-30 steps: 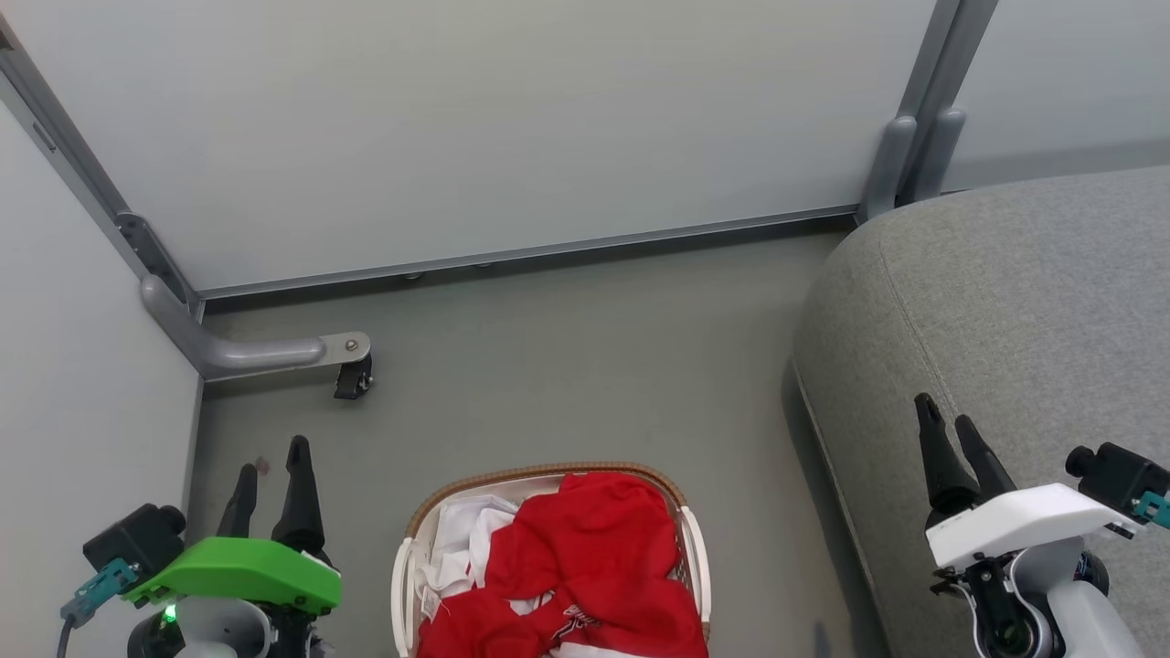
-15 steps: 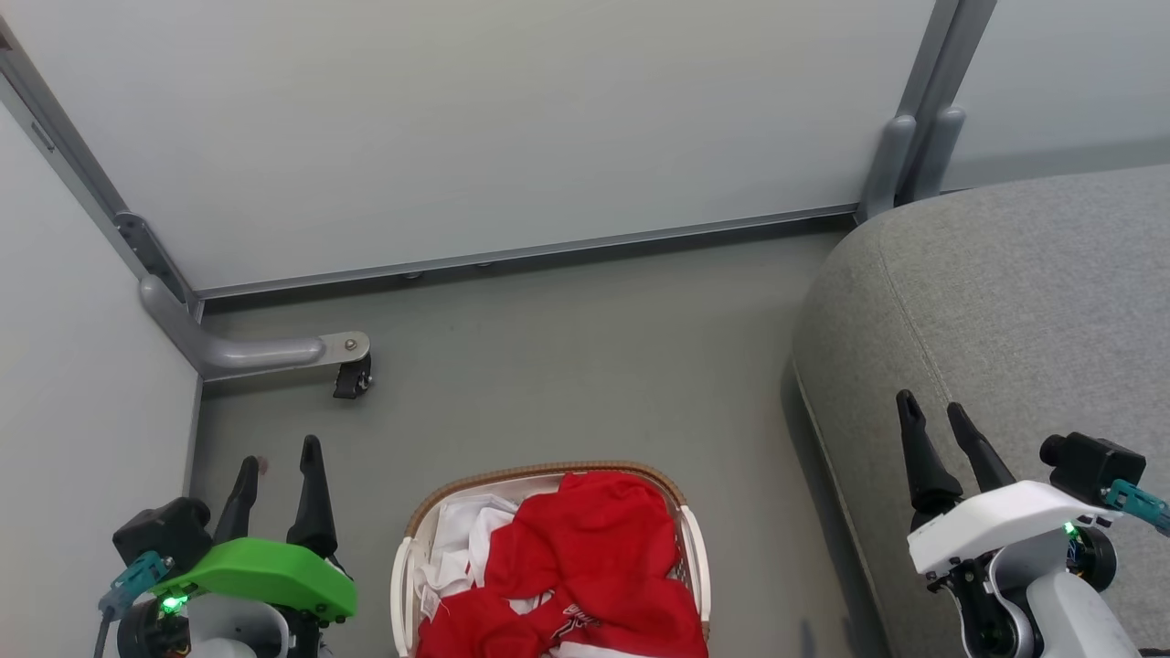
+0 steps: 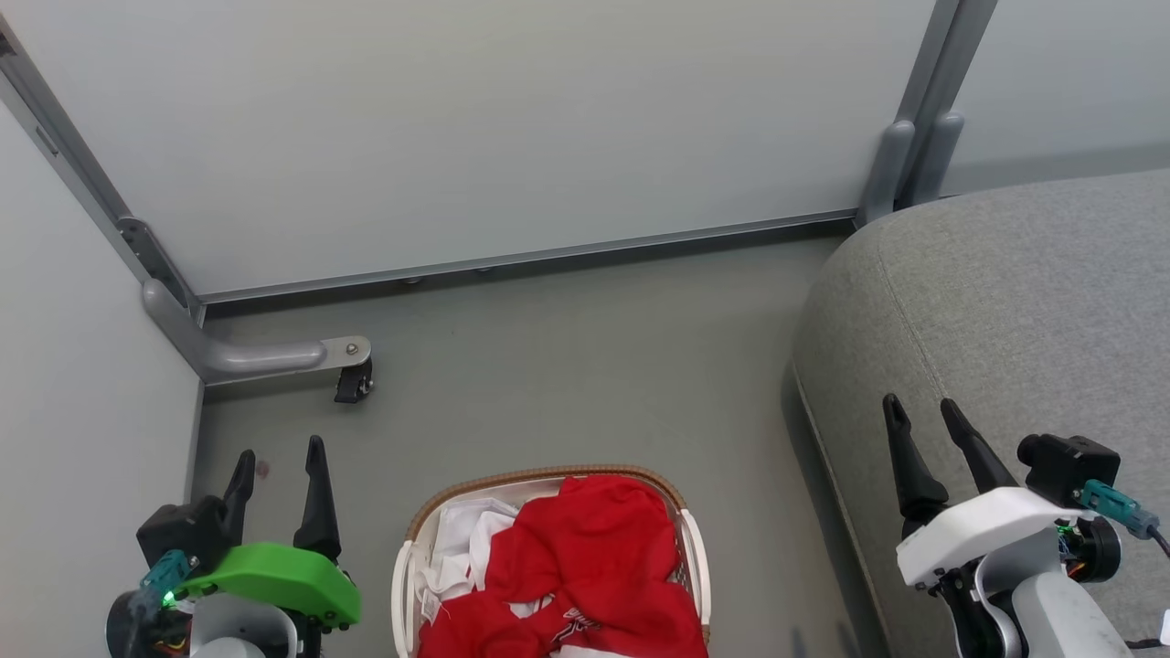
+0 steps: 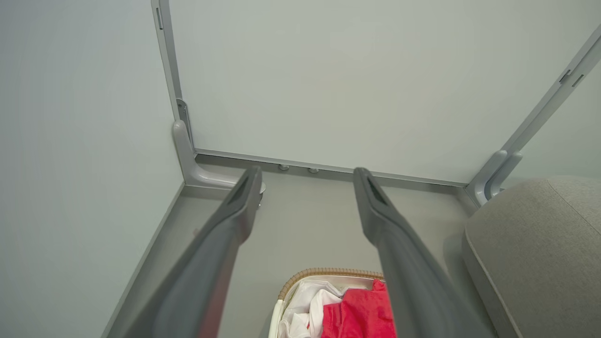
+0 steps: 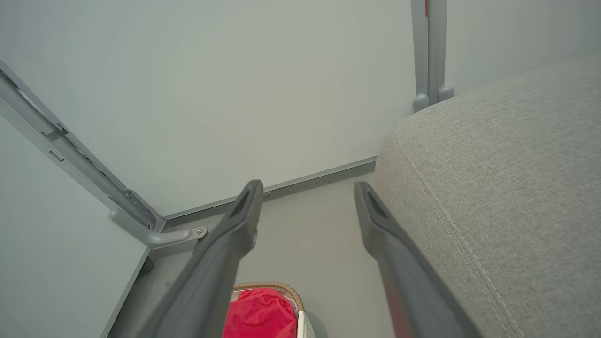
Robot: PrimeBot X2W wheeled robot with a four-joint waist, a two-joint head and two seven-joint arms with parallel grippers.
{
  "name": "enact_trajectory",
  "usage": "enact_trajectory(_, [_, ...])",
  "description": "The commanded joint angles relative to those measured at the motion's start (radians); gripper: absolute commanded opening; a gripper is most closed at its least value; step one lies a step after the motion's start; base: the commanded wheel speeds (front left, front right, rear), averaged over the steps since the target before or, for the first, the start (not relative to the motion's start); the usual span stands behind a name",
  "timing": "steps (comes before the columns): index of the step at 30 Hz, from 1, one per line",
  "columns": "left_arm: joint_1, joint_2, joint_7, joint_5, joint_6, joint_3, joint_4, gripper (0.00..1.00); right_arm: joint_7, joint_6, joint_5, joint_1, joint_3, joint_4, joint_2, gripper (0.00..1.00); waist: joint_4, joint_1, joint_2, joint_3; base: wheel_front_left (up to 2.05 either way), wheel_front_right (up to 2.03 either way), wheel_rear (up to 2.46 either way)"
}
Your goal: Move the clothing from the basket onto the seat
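End effectors (image 3: 280, 448) (image 3: 918, 402) two, basket (image 3: 498, 478) one

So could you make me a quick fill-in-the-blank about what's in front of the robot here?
The clothing in the basket is mostly ____.
The seat stands on the robot's ____ side of the basket.
The left gripper and right gripper both stand ____, not shut, gripping nothing.
Missing words: red; right; open.

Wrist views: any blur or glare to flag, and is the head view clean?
Head view: even soft light, no glare, sharp; a faint shadow on the floor along the seat. Left wrist view: the left gripper goes soft toward the bottom edge. Right wrist view: same for the right gripper; seat weave crisp.
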Motion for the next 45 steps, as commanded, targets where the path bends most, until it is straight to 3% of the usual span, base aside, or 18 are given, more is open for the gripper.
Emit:
enact_trajectory(1, [-0.014, 0.011, -0.010, 0.029, 0.005, -0.003, -0.005, 1.00, -0.011, 0.000, -0.026, -0.008, 0.003, -0.005, -0.007, 1.00, 0.000, 0.0000, -0.0001, 0.000, 0.00, 0.00, 0.00])
enact_trajectory(18, [-0.009, -0.007, -0.048, 0.172, 0.001, 0.002, 0.023, 1.00, -0.050, 0.000, -0.178, -0.014, 0.014, -0.005, -0.001, 1.00, -0.001, 0.0000, -0.0001, 0.010, 0.00, 0.00, 0.00])
enact_trajectory(26, [-0.040, -0.019, -0.064, 0.237, -0.010, 0.008, 0.017, 1.00, -0.065, 0.000, -0.235, -0.044, 0.012, -0.015, 0.003, 1.00, -0.006, 0.0000, -0.0001, 0.064, 0.00, 0.00, 0.00])
enact_trajectory(36, [-0.089, -0.041, -0.083, 0.309, -0.030, 0.010, 0.016, 1.00, -0.083, 0.000, -0.323, -0.109, -0.002, -0.047, 0.010, 1.00, -0.027, 0.0000, -0.0001, 0.185, 0.00, 0.00, 0.00])
enact_trajectory(45, [-0.194, -0.061, -0.099, 0.353, -0.073, -0.003, 0.089, 1.00, -0.100, 0.000, -0.391, -0.204, 0.010, -0.111, 0.030, 1.00, -0.070, 0.0000, -0.0001, 0.365, 0.00, 0.00, 0.00])
